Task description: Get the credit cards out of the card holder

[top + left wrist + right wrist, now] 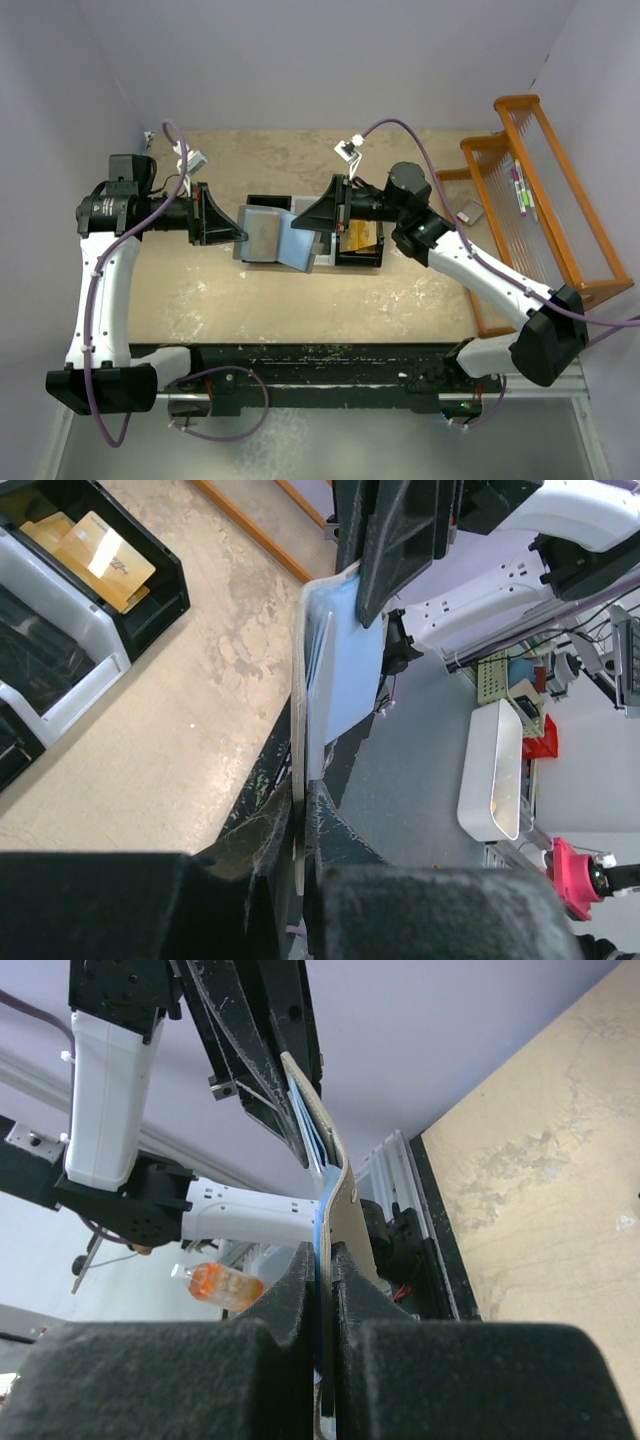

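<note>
The grey and light-blue card holder (272, 240) hangs spread between both grippers, above the left end of the bin. My left gripper (238, 236) is shut on its grey left edge (297, 730), with the fingertips (302, 810) pinching the thin flap. My right gripper (300, 220) is shut on the blue right flap (340, 1190), which sits tight between its jaws (327, 1255). Pale card edges (320, 645) show in the holder's inner pocket. Orange-gold credit cards (362, 237) lie in the bin's right compartment (100, 560).
The black-and-white compartment bin (362, 262) sits mid-table under and behind the holder. An orange wire rack (540, 190) with pens stands at the right edge. A small grey flat piece (470, 212) lies on its base. Purple walls close off the back and sides.
</note>
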`<control>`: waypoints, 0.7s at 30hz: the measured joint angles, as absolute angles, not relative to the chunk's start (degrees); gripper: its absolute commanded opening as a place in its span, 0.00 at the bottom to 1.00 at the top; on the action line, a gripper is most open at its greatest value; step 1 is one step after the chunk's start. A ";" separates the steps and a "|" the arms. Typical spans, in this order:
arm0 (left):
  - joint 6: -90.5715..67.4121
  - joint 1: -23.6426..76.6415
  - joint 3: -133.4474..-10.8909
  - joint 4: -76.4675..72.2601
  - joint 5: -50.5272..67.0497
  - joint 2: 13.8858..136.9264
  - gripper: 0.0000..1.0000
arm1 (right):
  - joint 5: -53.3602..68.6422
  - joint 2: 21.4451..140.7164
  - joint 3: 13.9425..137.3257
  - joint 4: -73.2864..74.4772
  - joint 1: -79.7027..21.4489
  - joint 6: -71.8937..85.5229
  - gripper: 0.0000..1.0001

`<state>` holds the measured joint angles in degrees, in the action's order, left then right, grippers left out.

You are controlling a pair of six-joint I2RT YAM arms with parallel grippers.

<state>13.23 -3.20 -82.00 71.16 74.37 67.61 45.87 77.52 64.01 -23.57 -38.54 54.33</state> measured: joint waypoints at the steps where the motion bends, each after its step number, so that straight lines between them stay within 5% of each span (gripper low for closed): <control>1: 12.43 -3.20 -81.73 70.37 74.28 67.40 0.13 | 46.06 77.58 63.64 -24.56 -38.50 54.96 0.00; 8: 7.86 -3.20 -80.58 65.76 71.33 66.96 0.22 | 46.63 77.62 62.54 -28.36 -38.57 57.47 0.00; 12: 6.57 -3.20 -80.51 64.95 72.55 66.96 0.10 | 47.13 77.62 62.28 -29.02 -38.57 57.63 0.00; 15: 6.42 -3.20 -80.53 65.25 74.87 66.94 0.00 | 47.22 77.65 61.89 -29.06 -38.54 57.60 0.19; 18: 6.50 -3.20 -80.53 65.65 77.17 66.94 0.00 | 47.18 78.56 61.69 -29.04 -38.50 57.47 0.49; 21: 6.50 -3.20 -80.53 65.69 78.48 66.94 0.00 | 46.89 80.53 61.69 -29.82 -38.70 57.71 0.65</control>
<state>6.50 -3.20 -80.53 65.69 78.48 66.94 46.89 80.53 61.69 -29.82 -38.70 57.71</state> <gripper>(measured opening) 0.018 0.505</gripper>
